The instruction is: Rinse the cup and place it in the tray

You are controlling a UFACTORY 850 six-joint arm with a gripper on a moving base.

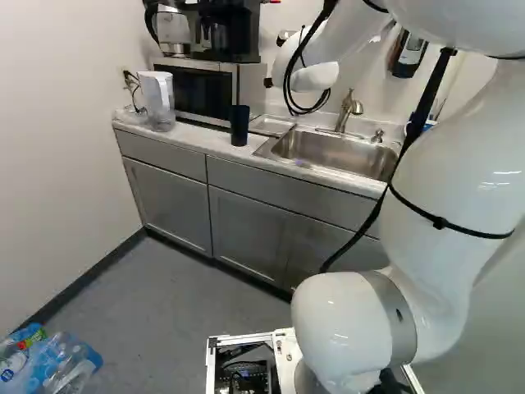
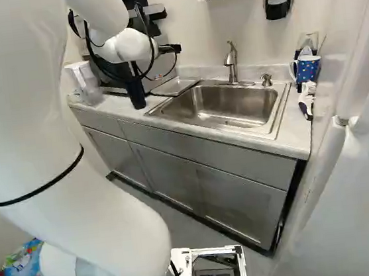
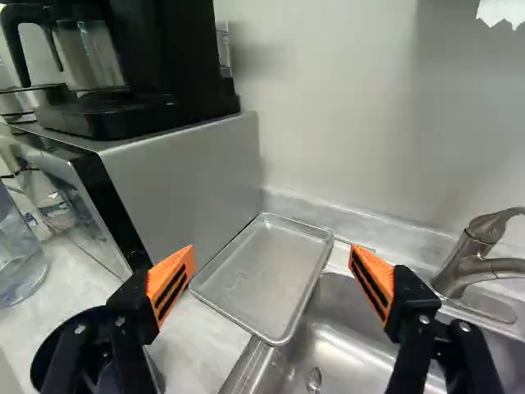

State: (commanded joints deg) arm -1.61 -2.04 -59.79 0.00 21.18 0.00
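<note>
Pale walls (image 1: 57,123) rise around a grey floor (image 1: 164,295), and grey cabinets (image 1: 254,222) run along the far side under a light, marbled desk (image 2: 111,106). The arm (image 2: 56,126), white with black cables, reaches forward over it.

A steel sink (image 2: 227,106) is set into the desk's right part. To its left stands a microwave (image 1: 201,90) with a coffee maker (image 1: 225,33) on top. The shallow metal tray (image 3: 262,275) lies between microwave and sink, toward the wall, its right part overlapping the sink's edge; its visible inside holds nothing.

Bottles (image 1: 66,361) in clear plastic sit on the floor, near left. At the desk's left end is a clear pitcher (image 1: 157,94) with a white top.

The gripper (image 2: 171,48) hangs above the desk, short of the tray; the wrist view shows its orange pads (image 3: 171,281) spread wide with nothing between them. The dark cup (image 1: 239,125) stands upright on the desk, outside the tray, near the sink's left edge. In the wrist view it is partly hidden behind the left finger.

A faucet (image 2: 231,63) rises behind the sink. Right of the sink are a blue patterned mug (image 2: 306,69) and, nearer, a brush (image 2: 307,97).
</note>
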